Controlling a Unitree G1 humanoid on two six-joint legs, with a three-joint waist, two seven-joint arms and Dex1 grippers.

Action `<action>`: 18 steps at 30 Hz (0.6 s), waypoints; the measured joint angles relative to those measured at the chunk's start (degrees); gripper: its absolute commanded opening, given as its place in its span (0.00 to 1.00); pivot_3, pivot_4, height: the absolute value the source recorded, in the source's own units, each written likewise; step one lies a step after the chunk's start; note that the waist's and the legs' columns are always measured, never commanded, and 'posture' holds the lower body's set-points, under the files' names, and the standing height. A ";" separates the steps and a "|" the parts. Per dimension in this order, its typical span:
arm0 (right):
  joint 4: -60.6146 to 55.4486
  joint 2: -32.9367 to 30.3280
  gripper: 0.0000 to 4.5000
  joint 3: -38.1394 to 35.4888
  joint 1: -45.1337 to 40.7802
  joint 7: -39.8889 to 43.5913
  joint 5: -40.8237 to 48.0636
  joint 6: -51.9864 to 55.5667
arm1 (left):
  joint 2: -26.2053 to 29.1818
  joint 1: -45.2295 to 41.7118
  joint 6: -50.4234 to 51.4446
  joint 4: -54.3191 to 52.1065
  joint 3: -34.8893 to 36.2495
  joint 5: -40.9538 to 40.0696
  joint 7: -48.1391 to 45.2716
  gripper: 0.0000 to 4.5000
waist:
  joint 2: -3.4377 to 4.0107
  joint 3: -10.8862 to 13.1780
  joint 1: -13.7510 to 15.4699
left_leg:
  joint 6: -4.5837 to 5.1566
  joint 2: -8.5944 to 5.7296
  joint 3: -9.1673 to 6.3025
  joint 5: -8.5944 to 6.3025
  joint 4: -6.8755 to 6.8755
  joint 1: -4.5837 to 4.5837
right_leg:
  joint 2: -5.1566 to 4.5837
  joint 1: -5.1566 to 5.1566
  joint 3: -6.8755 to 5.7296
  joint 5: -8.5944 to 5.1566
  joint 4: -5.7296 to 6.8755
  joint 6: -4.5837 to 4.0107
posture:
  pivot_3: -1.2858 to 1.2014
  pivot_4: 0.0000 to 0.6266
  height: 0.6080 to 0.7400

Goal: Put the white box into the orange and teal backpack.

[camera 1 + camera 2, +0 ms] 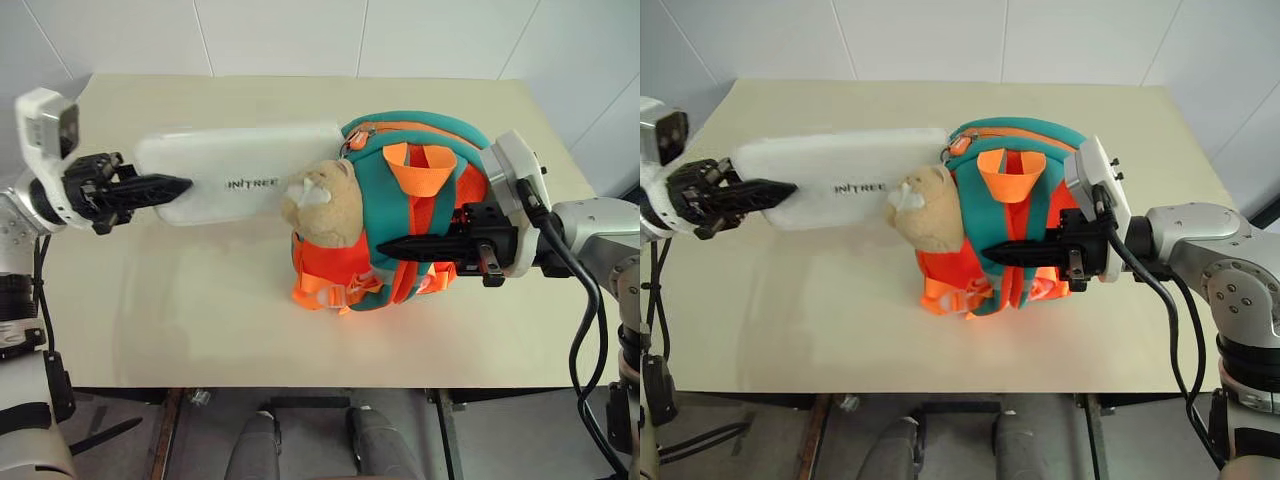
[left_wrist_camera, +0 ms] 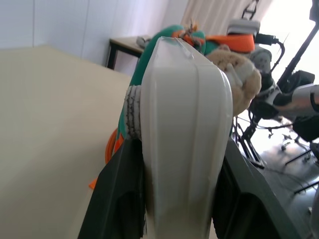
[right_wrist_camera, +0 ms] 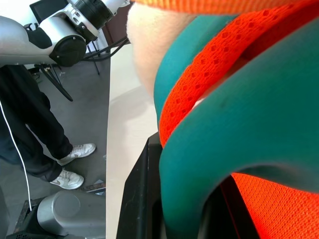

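The white box [image 1: 240, 175] with dark lettering lies lengthwise at the left. My left gripper [image 1: 175, 187] is shut on its left end, and the left wrist view shows the box [image 2: 184, 124] clamped between both black fingers [image 2: 117, 199]. The box's far end meets the zipper rim of the orange and teal backpack [image 1: 372, 205], behind the beige plush bear [image 1: 325, 205]. Whether that end is inside, I cannot tell. My right gripper [image 1: 390, 247] reaches in from the right. It is shut on a teal strap [image 3: 239, 129] on the backpack's front.
The beige table [image 1: 200, 300] has bare surface in front of and behind the backpack. Its near edge runs just below the arms. A white tiled wall stands behind it. A person's legs [image 3: 30, 124] stand on the floor beside the table.
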 measured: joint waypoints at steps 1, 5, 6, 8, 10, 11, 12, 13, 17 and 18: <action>0.17 0.00 0.00 0.06 -0.01 0.03 -0.28 -0.06 | 0.01 -1.55 -1.34 0.36 -1.95 1.48 -0.03 0.28 | 0.00 0.00 0.03 | 0.00 0.00 0.00 0.00 0.01 0.00 | 0.00 0.00 0.00 0.00 0.00 0.00 | 0.52 0.24 1.00; 0.57 0.01 0.00 1.05 -0.11 0.15 -1.08 -0.54 | -0.02 -6.13 -4.47 1.19 -7.39 5.33 -0.06 0.28 | 0.00 0.00 0.05 | 0.00 0.00 0.00 0.00 0.01 -0.01 | 0.01 0.00 0.01 0.00 0.00 0.00 | 0.52 0.24 1.00; 0.92 0.06 0.00 1.35 -0.19 0.19 -1.51 -0.80 | -0.30 -8.39 -5.65 2.31 -9.58 7.21 -0.05 0.28 | 0.00 0.00 0.05 | 0.00 0.00 0.00 0.00 0.02 -0.01 | 0.03 0.00 0.00 0.00 0.00 0.01 | 0.52 0.24 1.00; 1.26 0.30 0.00 1.59 -0.38 0.19 -1.84 -1.09 | -1.29 -11.86 -7.04 2.93 -12.44 10.34 0.08 0.28 | 0.00 0.00 0.06 | 0.00 -0.01 0.00 0.00 0.05 -0.02 | 0.03 0.02 0.01 0.00 0.01 0.01 | 0.52 0.24 1.00; 1.72 0.96 0.00 1.78 -0.82 0.16 -2.12 -1.20 | -4.23 -16.28 -7.42 4.69 -15.38 13.97 1.78 0.28 | 0.00 0.00 0.26 | 0.02 -0.01 -0.02 0.00 0.13 -0.01 | 0.03 0.07 0.00 0.00 0.02 0.03 | 0.52 0.24 1.00; 1.77 1.42 0.00 1.93 -0.98 0.12 -2.27 -1.29 | -5.81 -17.40 -7.33 4.76 -16.39 15.23 3.02 0.28 | 0.00 0.00 0.27 | 0.03 -0.02 -0.02 -0.01 0.16 0.00 | 0.02 0.10 0.01 0.00 0.02 0.05 | 0.52 0.24 1.00; 1.79 1.58 0.00 2.12 -0.99 0.07 -2.53 -1.34 | -7.36 -17.94 -6.95 4.81 -17.03 15.96 4.06 0.28 | 0.00 0.00 0.25 | 0.04 -0.02 -0.02 -0.01 0.17 0.00 | 0.02 0.11 0.01 0.00 0.02 0.06 | 0.52 0.24 1.00; 1.86 1.79 0.00 2.24 -0.96 -0.05 -2.74 -1.34 | -9.67 -18.21 -6.06 4.83 -17.52 16.53 5.50 0.28 | 0.00 0.00 0.26 | 0.05 -0.02 -0.02 -0.02 0.18 0.00 | 0.02 0.13 0.01 0.01 0.02 0.07 | 0.52 0.24 1.00; 1.80 2.66 0.00 3.18 -0.90 -0.24 -3.16 -1.59 | -16.98 -18.21 -3.17 4.78 -19.45 17.76 9.55 0.28 | 0.00 0.00 0.13 | 0.05 -0.02 -0.05 -0.02 0.20 -0.01 | 0.03 0.12 0.01 0.01 0.05 0.09 | 0.52 0.24 1.00; 1.79 2.72 0.00 3.36 -0.73 -0.29 -3.27 -1.78 | -18.52 -18.21 -2.70 4.70 -19.88 17.97 10.33 0.28 | 0.00 0.00 0.00 | 0.05 -0.02 -0.05 -0.02 0.20 0.00 | 0.03 0.12 0.03 0.01 0.06 0.10 | 0.52 0.24 1.00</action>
